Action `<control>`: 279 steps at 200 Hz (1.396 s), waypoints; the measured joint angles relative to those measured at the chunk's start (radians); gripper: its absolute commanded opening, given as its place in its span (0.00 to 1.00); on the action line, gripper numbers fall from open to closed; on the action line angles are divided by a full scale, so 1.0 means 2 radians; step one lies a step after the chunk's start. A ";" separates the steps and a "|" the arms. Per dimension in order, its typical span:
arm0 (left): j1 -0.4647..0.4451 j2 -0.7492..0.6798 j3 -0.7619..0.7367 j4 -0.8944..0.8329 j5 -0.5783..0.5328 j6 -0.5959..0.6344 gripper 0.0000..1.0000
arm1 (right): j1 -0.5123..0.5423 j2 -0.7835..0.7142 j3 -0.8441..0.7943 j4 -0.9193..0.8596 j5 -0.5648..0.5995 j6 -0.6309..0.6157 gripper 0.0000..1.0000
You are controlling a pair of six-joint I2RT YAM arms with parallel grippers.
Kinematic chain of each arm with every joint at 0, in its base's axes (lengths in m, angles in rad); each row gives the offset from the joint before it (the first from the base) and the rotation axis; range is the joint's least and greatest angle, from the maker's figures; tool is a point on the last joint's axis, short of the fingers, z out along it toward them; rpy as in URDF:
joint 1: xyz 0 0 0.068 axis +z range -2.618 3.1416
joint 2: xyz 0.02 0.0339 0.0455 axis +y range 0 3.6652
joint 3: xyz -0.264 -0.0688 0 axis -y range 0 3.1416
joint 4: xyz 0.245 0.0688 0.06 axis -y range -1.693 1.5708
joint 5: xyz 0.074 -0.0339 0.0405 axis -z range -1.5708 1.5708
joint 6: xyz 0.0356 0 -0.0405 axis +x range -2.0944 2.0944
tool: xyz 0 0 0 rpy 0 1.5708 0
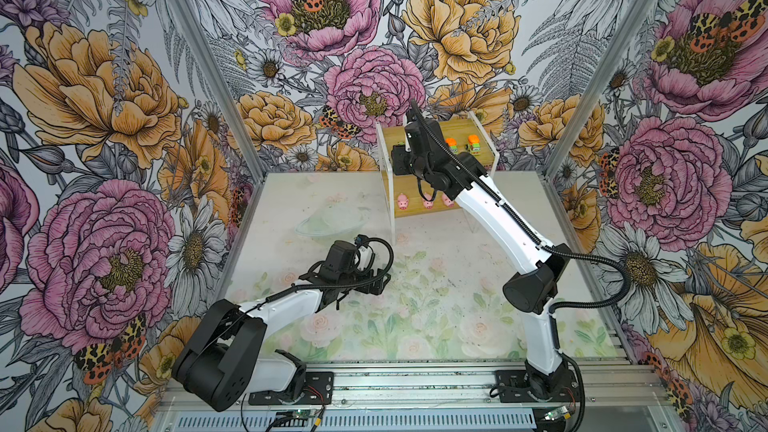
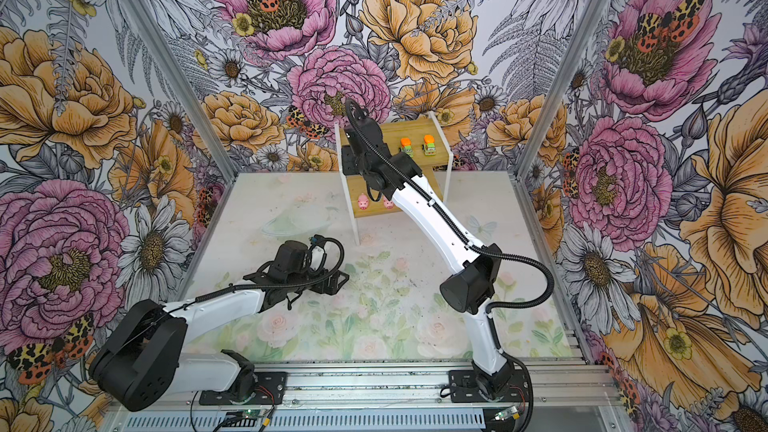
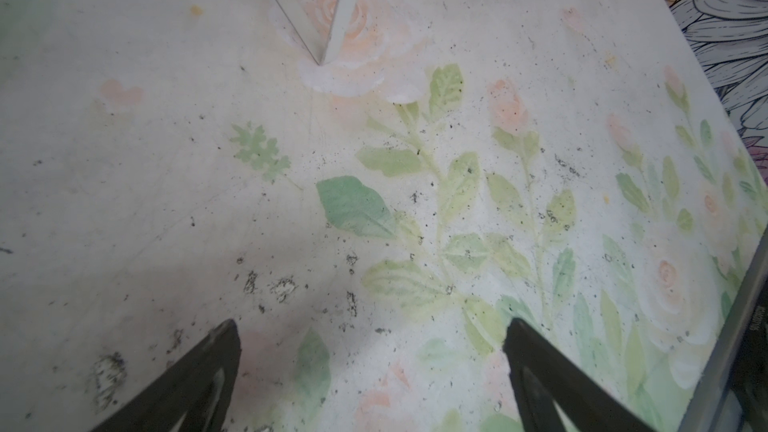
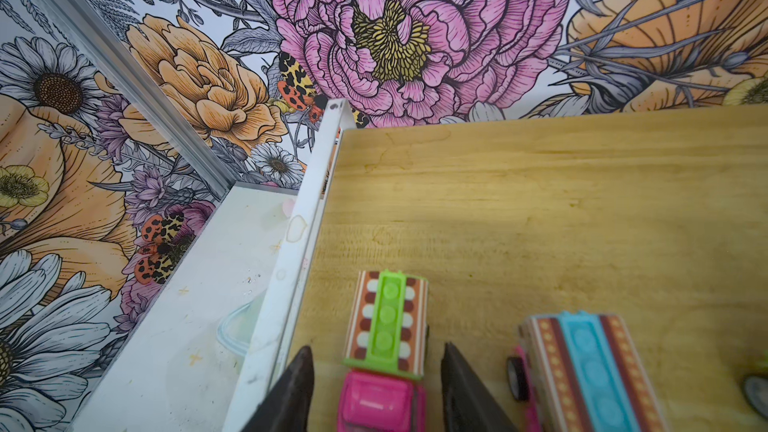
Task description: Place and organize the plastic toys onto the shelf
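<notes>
Top board of the shelf (image 1: 461, 128): two green trucks (image 1: 451, 146) and two striped-top pink trucks (image 4: 384, 347) are parked upright; three pink pigs (image 1: 428, 202) are lined up below.

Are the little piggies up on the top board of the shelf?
No, the pink pigs stand on the lower board of the shelf, below the green trucks on the top board.

The pink truck (image 4: 384, 347) is glossy plastic; the shelf board (image 4: 540, 209) is smooth matt wood; the desk (image 3: 166, 160) looks matt, scuffed.
</notes>
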 measured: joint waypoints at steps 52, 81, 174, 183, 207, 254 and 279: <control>0.000 0.000 0.000 0.000 0.000 0.000 0.99 | 0.007 -0.083 -0.097 -0.005 0.005 -0.010 0.59; 0.000 0.000 0.000 0.000 0.000 0.000 0.99 | 0.009 -0.174 -0.160 -0.006 0.000 -0.014 0.61; 0.004 -0.115 0.000 0.011 -0.060 0.004 0.99 | -0.131 -0.533 -0.569 0.077 0.085 -0.112 0.68; 0.011 -0.130 0.000 0.019 -0.073 0.008 0.99 | -0.151 -0.553 -0.629 0.109 0.077 -0.124 0.68; 0.038 -0.155 0.000 0.034 -0.101 0.014 0.99 | -0.192 -0.573 -0.772 0.194 0.056 -0.147 0.69; 0.110 -0.165 -0.009 0.084 -0.147 0.036 0.99 | -0.240 -0.562 -0.977 0.439 0.027 -0.165 0.70; 0.148 -0.165 -0.044 0.140 -0.163 0.051 0.99 | -0.250 -0.499 -1.019 0.550 0.026 -0.170 0.71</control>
